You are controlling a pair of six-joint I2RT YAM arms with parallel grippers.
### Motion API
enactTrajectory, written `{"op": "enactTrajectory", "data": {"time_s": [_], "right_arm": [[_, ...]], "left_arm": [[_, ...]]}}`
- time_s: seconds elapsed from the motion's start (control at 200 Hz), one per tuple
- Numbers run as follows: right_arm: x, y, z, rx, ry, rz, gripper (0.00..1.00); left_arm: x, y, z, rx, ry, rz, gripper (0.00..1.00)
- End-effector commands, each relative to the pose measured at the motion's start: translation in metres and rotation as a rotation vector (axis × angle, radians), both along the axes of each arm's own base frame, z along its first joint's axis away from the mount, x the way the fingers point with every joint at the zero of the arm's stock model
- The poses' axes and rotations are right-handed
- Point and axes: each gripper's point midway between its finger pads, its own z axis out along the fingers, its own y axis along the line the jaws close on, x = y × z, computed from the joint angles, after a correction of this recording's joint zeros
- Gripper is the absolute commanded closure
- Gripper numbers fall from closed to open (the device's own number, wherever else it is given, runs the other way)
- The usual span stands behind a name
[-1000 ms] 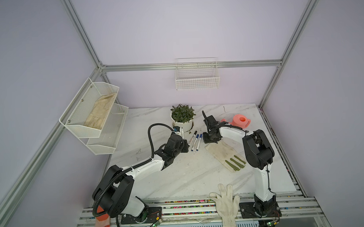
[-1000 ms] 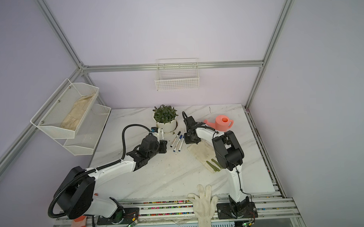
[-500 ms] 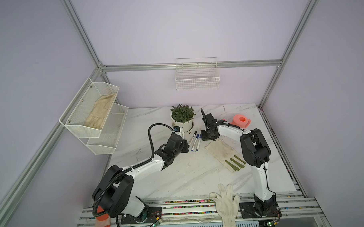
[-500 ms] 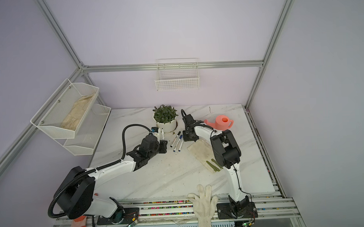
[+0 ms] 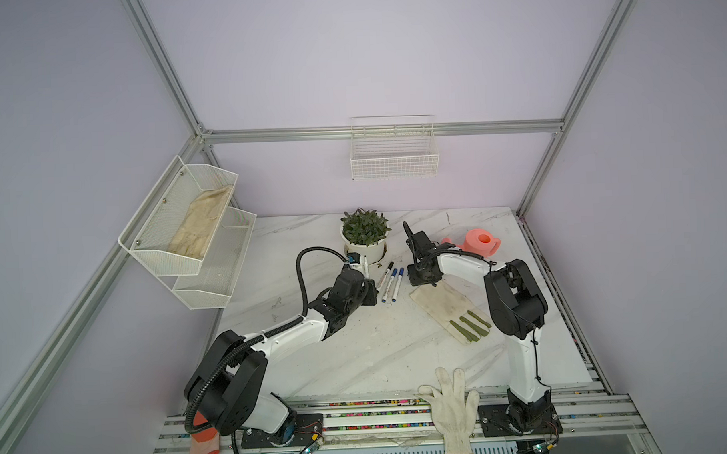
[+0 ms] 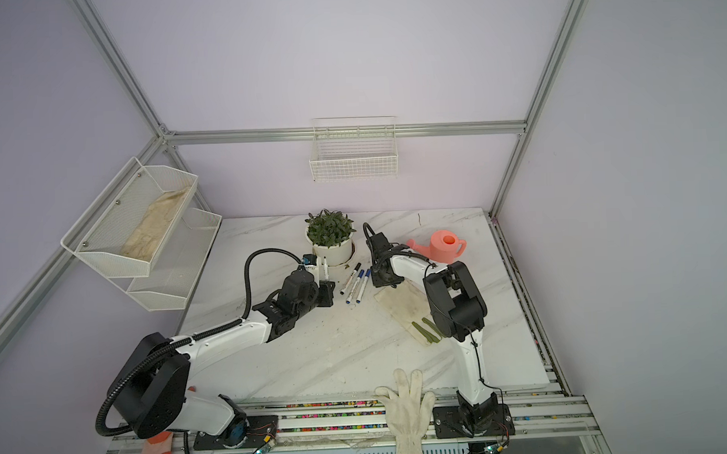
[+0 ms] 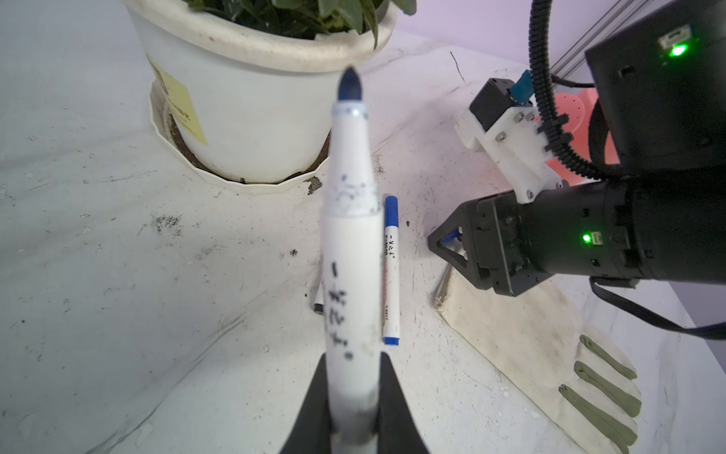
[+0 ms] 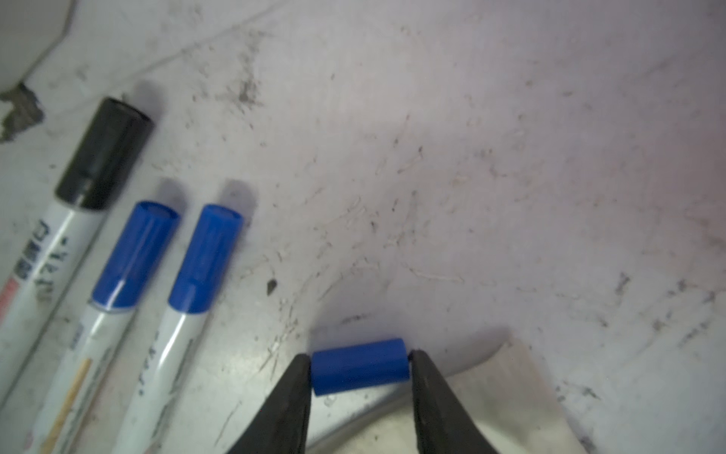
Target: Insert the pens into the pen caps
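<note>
The uncapped white marker pen [image 5: 365,264] is clamped in the left gripper [image 7: 353,359]. At its 3 o'clock in a top view, the short blue plastic cap [image 8: 359,367] is spanned lengthwise by the right gripper [image 8: 361,355]; whether it is pinched cannot be told.

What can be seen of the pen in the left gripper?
The pen is uncapped: a white plastic-looking barrel with black print, a narrower scuffed neck, a silvery ring and a dark blue pointed tip. The left gripper is shut on its rear end, holding it clear of the table with its tip toward the plant pot. Nothing else touches it.
</note>
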Motion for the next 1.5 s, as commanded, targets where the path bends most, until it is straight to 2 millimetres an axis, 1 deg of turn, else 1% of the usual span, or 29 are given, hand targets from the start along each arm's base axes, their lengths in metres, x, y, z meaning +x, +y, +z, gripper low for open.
{"op": "enactTrajectory", "data": {"time_s": [0.0,0.095,0.185,0.33,0.42,0.545,0.615,0.735,0.855,0.86,0.87,0.9,1.005,1.165,1.495], "right_arm": [[-0.013,-0.005,0.019,-0.002,-0.01,0.018,0.49],[-0.012,-0.001,0.034,0.052,-0.035,0.009,0.45],[-0.011,0.004,0.042,0.125,-0.023,-0.017,0.44],[-0.012,0.01,0.042,0.246,0.035,-0.094,0.45],[-0.013,0.008,0.041,0.283,0.055,-0.164,0.45],[-0.011,-0.006,0.052,0.289,0.034,-0.247,0.45],[-0.014,-0.008,0.049,0.351,0.086,-0.266,0.45],[-0.021,-0.006,0.034,0.477,0.196,-0.285,0.46],[-0.019,0.0,0.035,0.548,0.226,-0.303,0.46],[-0.019,0.0,0.036,0.55,0.225,-0.304,0.46],[-0.018,0.0,0.036,0.553,0.227,-0.306,0.46],[-0.019,0.001,0.035,0.562,0.237,-0.312,0.46],[-0.019,0.004,0.034,0.59,0.253,-0.326,0.47],[-0.022,0.015,0.034,0.661,0.298,-0.344,0.48],[-0.026,0.016,0.017,0.676,0.341,-0.386,0.48]], "left_arm": [[0.01,-0.013,0.037,-0.068,-0.076,-0.011,1.0],[0.009,-0.015,0.037,-0.07,-0.074,-0.017,1.0],[0.008,-0.016,0.037,-0.068,-0.074,-0.019,1.0],[0.007,-0.015,0.039,-0.065,-0.081,-0.018,1.0],[0.006,-0.014,0.041,-0.066,-0.087,-0.017,1.0],[0.004,-0.011,0.039,-0.059,-0.091,-0.015,1.0],[0.004,-0.011,0.037,-0.052,-0.093,-0.016,1.0],[0.003,-0.009,0.035,-0.048,-0.1,-0.015,1.0],[0.003,-0.009,0.034,-0.043,-0.1,-0.019,1.0],[0.002,-0.009,0.041,-0.054,-0.114,-0.019,1.0],[0.001,-0.008,0.046,-0.06,-0.123,-0.019,1.0],[0.001,-0.007,0.048,-0.063,-0.129,-0.017,1.0],[-0.001,-0.005,0.047,-0.059,-0.132,-0.015,1.0],[-0.005,-0.001,0.042,-0.052,-0.125,-0.009,1.0],[-0.008,0.003,0.041,-0.041,-0.127,-0.004,1.0]]}}
